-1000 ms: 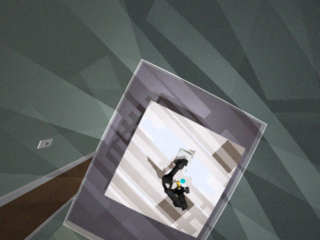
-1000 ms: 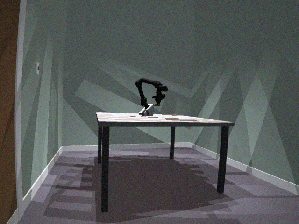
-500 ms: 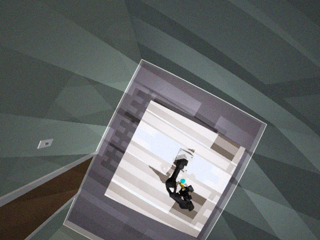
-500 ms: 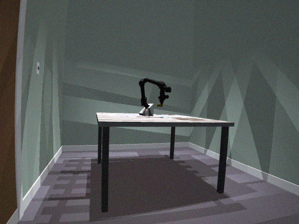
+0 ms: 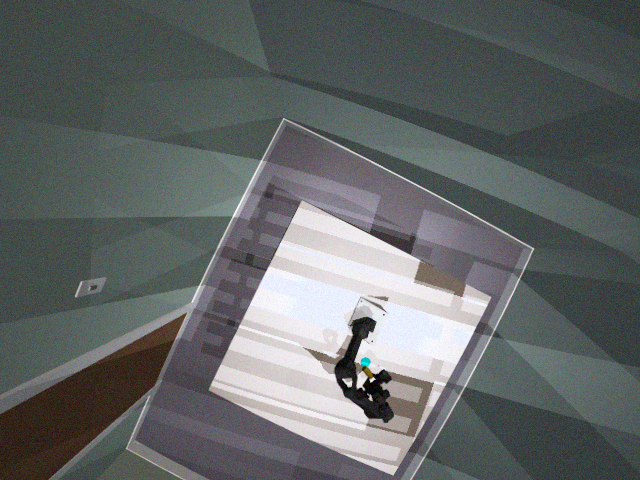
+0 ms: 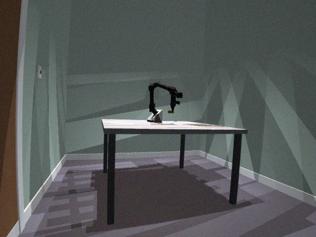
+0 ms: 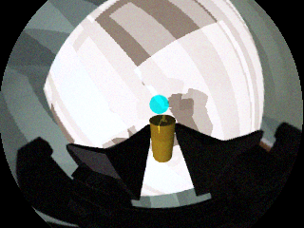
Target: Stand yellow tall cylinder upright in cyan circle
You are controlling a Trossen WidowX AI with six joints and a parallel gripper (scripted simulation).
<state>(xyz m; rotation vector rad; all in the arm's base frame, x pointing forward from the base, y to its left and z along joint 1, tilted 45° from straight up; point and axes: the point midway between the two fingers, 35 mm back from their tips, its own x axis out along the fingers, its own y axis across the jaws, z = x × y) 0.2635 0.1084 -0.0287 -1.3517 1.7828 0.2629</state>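
Observation:
The yellow tall cylinder (image 5: pixel 367 372) (image 6: pixel 170 111) (image 7: pixel 162 142) is held in the air above the table, lying about level in the exterior view. My gripper (image 6: pixel 173 111) (image 7: pixel 162 127) points down and is shut on it; the fingers stand on both sides of it in the wrist view. The cyan circle (image 5: pixel 365 362) (image 6: pixel 172 124) (image 7: pixel 159 104) lies flat on the table top. In the wrist view it shows just beyond the cylinder's near end face, with a small gap between them in the picture.
The table (image 5: pixel 289 310) (image 6: pixel 176 131) has a striped light top with brown patches. The arm's pale base (image 5: pixel 373 310) (image 6: pixel 158 116) stands on the table near the circle. The arm's shadow falls beside the circle in the wrist view.

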